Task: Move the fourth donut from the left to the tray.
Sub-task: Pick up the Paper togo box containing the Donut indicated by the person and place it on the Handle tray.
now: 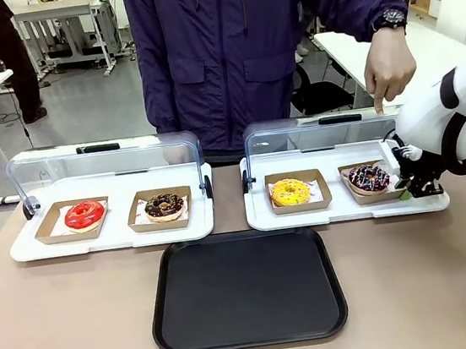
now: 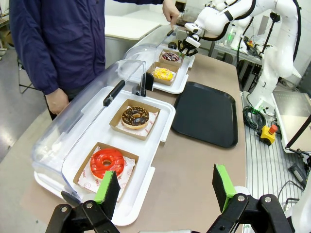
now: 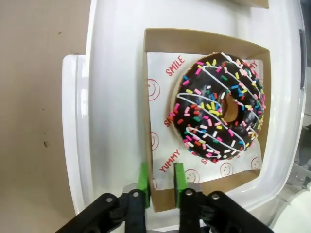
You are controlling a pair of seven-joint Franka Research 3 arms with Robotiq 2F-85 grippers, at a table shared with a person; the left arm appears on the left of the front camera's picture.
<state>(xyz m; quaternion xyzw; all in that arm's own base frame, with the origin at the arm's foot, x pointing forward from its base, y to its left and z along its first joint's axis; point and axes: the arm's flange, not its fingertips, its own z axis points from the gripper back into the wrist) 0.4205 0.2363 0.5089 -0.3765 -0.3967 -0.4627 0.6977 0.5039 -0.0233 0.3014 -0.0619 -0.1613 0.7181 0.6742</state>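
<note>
The fourth donut (image 1: 369, 177) (image 2: 170, 57) (image 3: 218, 107), chocolate-glazed with white drizzle and coloured sprinkles, sits in its brown cardboard holder (image 3: 204, 41) at the right end of the right white display tray. My right gripper (image 1: 409, 191) (image 2: 187, 47) (image 3: 160, 182) is down at the holder's outer edge. Its jaws stand narrow astride the holder's wall, with a small gap still showing between the pads. The black tray (image 1: 247, 288) (image 2: 206, 114) lies bare at the table's front middle. My left gripper (image 2: 165, 191) hangs open above the table's left end, holding nothing.
A person's hand (image 1: 389, 70) reaches down to the clear lid of the right display tray (image 1: 259, 214). A yellow donut (image 1: 290, 191) sits beside the fourth one. The left display tray (image 1: 21, 247) holds a red donut (image 1: 84, 214) and a crumb-topped chocolate donut (image 1: 164, 205).
</note>
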